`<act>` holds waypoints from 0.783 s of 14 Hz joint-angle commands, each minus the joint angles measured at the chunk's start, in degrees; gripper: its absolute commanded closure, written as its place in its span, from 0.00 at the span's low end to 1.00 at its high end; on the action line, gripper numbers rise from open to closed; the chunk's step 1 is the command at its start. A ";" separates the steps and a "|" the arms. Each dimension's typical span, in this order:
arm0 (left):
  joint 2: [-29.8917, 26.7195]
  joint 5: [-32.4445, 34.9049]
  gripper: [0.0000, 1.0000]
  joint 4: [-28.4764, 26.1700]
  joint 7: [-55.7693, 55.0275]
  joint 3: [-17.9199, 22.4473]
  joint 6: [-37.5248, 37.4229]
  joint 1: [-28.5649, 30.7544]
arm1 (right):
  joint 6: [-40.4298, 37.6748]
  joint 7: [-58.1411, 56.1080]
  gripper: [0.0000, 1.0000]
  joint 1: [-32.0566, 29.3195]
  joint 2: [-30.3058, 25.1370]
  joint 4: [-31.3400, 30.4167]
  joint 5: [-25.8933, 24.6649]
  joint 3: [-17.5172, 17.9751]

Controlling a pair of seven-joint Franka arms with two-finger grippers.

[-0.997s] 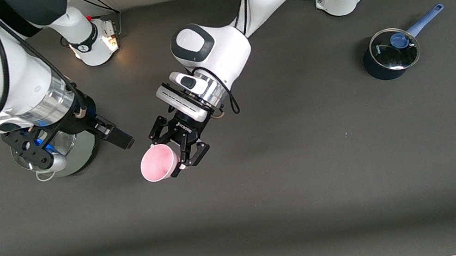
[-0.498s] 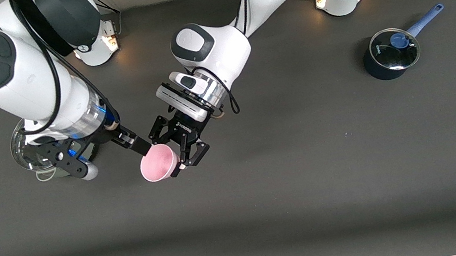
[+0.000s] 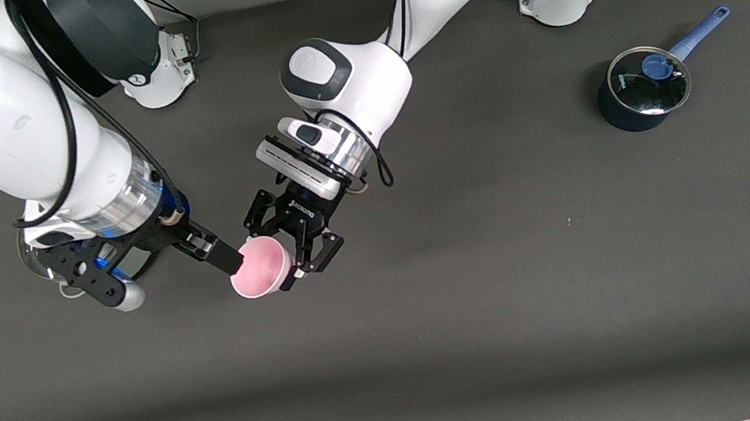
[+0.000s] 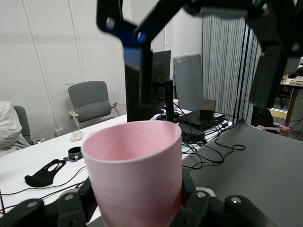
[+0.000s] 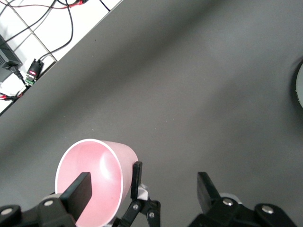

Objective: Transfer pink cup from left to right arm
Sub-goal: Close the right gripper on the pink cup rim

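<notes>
Two grippers meet over the table's middle: the left gripper (image 3: 296,244) clamps the small pale pink plastic tumbler (image 3: 260,267) in the air. The right gripper (image 3: 156,260) is spread; its wrist view shows one finger (image 5: 78,189) inside the tumbler's mouth.

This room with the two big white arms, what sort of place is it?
Probably a robotics lab in an office: two arms share a pink cup over a dark table, with an office chair and cables nearby.
</notes>
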 commanded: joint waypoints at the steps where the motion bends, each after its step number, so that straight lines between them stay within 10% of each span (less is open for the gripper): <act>1: -0.86 -0.18 1.00 -0.21 -1.11 0.98 0.40 -0.74 | 0.26 0.25 0.02 0.54 3.14 2.55 -0.78 0.34; 6: -0.86 -0.18 1.00 -0.21 -1.11 1.07 0.40 -0.74 | 0.26 0.34 0.33 0.45 3.06 2.64 -0.78 0.78; 11: -0.86 -0.18 1.00 -0.21 -1.11 1.07 0.40 -0.74 | 0.35 0.34 0.92 0.54 2.71 2.82 -1.22 0.78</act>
